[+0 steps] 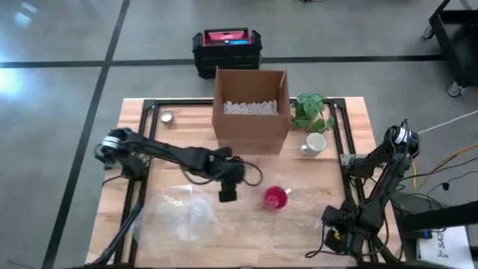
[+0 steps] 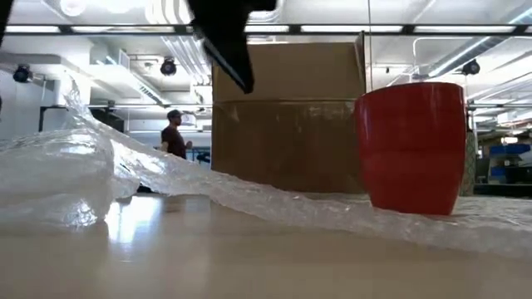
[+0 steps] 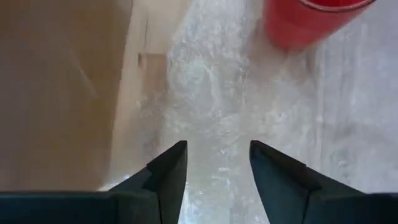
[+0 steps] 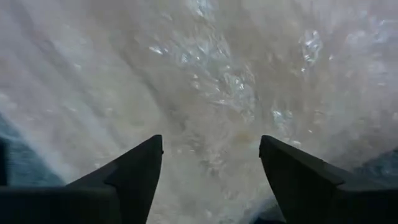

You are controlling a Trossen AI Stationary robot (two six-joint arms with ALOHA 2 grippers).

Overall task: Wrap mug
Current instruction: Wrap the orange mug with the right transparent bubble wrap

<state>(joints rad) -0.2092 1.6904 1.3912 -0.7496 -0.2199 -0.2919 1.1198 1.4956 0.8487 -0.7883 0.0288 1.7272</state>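
A red mug (image 1: 275,198) (image 2: 411,145) stands upright by its base on a clear sheet of bubble wrap (image 1: 194,213) (image 2: 166,174) spread over the table's near half. The sheet's left part is bunched up. My left gripper (image 1: 228,193) (image 3: 217,146) is open and raised above the wrap, just left of the mug (image 3: 311,22), touching nothing. My right gripper (image 1: 334,220) (image 4: 211,140) is open over the wrap's right end (image 4: 205,81), near the table's near right corner.
An open cardboard box (image 1: 250,108) with white packing fill stands at the table's far middle. Right of it are a small green plant (image 1: 312,110) and a white mug (image 1: 315,143). A small tin (image 1: 167,117) sits far left. A person (image 2: 174,133) stands in the room behind.
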